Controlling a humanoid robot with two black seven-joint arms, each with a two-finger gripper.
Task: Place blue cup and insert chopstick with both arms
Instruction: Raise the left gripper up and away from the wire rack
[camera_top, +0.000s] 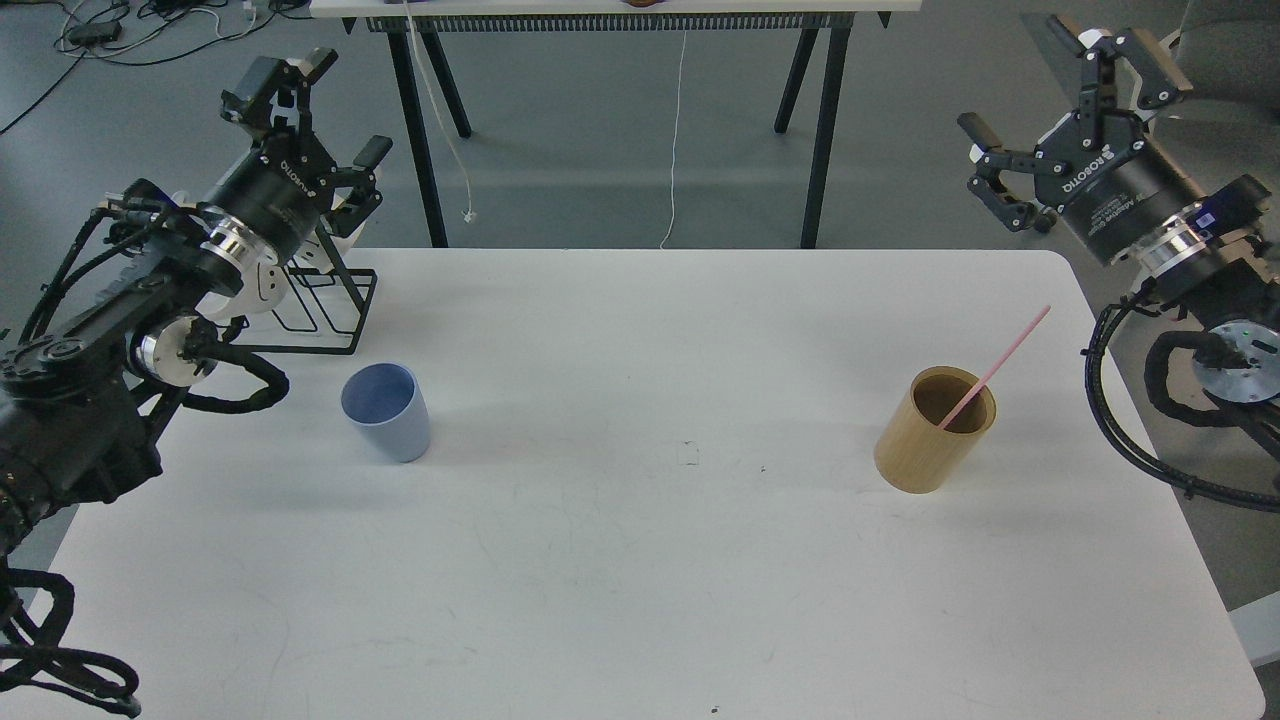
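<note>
On the table's (640, 560) left side, the blue cup (387, 411) stands upright, mouth up, well apart from both arms. Right side: the chopstick (993, 368) leans in the wooden cup (936, 429) — long axis slanting up and to the right, lower end hidden inside. Left gripper (325, 115) hangs above the wire rack (330, 300), fingers spread, empty. Right gripper (1060, 115) sits off the far right corner, fingers apart, empty too. Nothing grasped yet — looks like the opening step. Next move likely calls for the left gripper to drop over the blue cup, the right to pinch the chopstick's free end.
</note>
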